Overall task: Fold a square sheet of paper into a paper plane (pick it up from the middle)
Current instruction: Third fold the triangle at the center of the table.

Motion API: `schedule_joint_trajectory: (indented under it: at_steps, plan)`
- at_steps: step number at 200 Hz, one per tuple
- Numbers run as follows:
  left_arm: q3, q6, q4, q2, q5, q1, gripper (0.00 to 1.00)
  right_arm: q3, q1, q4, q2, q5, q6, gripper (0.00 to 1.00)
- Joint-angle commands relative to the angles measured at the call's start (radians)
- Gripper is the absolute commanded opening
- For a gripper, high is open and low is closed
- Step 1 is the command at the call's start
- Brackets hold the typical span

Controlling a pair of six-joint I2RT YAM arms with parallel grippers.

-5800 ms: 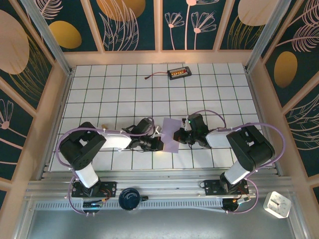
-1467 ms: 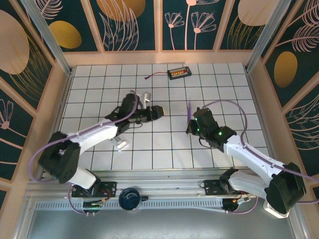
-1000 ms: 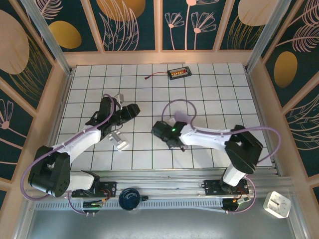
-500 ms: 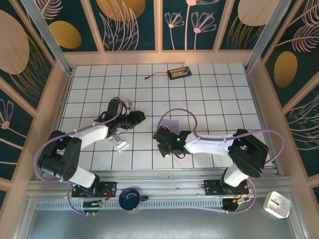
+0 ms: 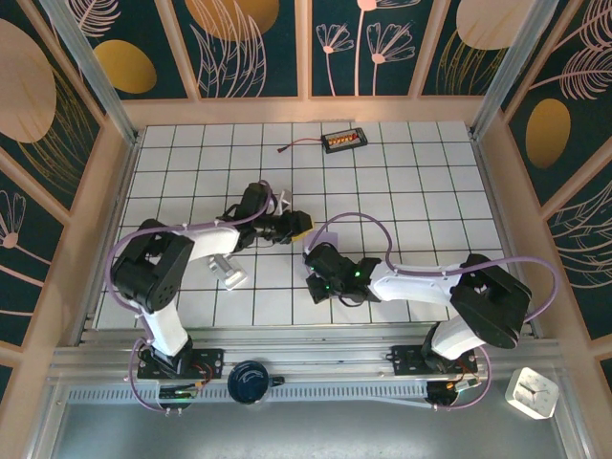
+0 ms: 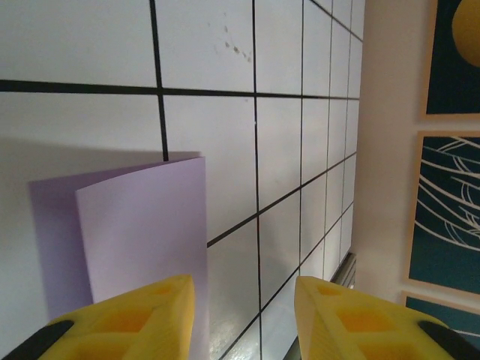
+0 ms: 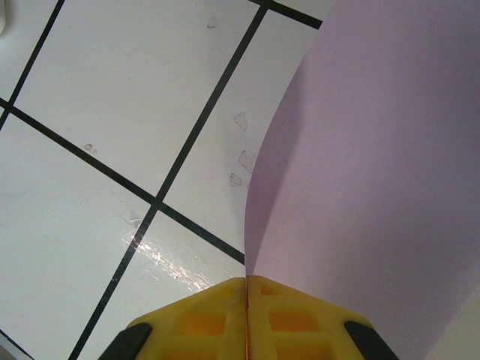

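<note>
Square sheet of paper (image 7: 375,150), pale lavender, was folded over into two layers and sat near the middle of the white tiled tabletop (image 5: 402,191), between the two arm tips. In the left wrist view it stood roughly upright with its long axis running up-down in the frame. The front layer overlapped a darker back layer that stuck out on the left, and the top edge was slightly slanted. The right gripper (image 7: 246,289) was clamped tight on one edge, yellow fingers pressed together with the paper coming out of the seam and curving up to the right. The sheet's far edges were cut off by that frame. The left gripper (image 6: 240,292) was parted with bare tile showing in the gap, gripping nothing. Its left finger (image 6: 127,315) covered the sheet's lower corner, contact unclear. From the top camera the paper was mostly hidden by the right wrist, hard to make out. Small silvery block (image 5: 228,271) lay apart to the left.
</note>
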Motion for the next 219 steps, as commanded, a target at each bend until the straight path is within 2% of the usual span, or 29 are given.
schedule_joint_trajectory:
  at_steps: [1,47,87,166,219]
  plan:
    - [0.047,0.029,-0.022,0.054,0.035,-0.024,0.39,-0.013,-0.007,0.044,0.0,-0.008,0.002,0.08]
    - [0.138,0.147,-0.18,0.139,-0.008,-0.037,0.38,-0.039,-0.027,0.074,-0.017,-0.041,0.005,0.1]
    - [0.145,0.189,-0.213,0.175,-0.013,-0.036,0.37,-0.077,-0.063,0.144,-0.059,-0.133,0.009,0.16]
    - [0.158,0.23,-0.252,0.204,-0.015,-0.036,0.34,-0.103,-0.101,0.153,-0.081,-0.161,0.002,0.19]
    - [0.158,0.241,-0.26,0.208,-0.016,-0.037,0.32,-0.121,-0.133,0.191,-0.082,-0.194,0.005,0.03]
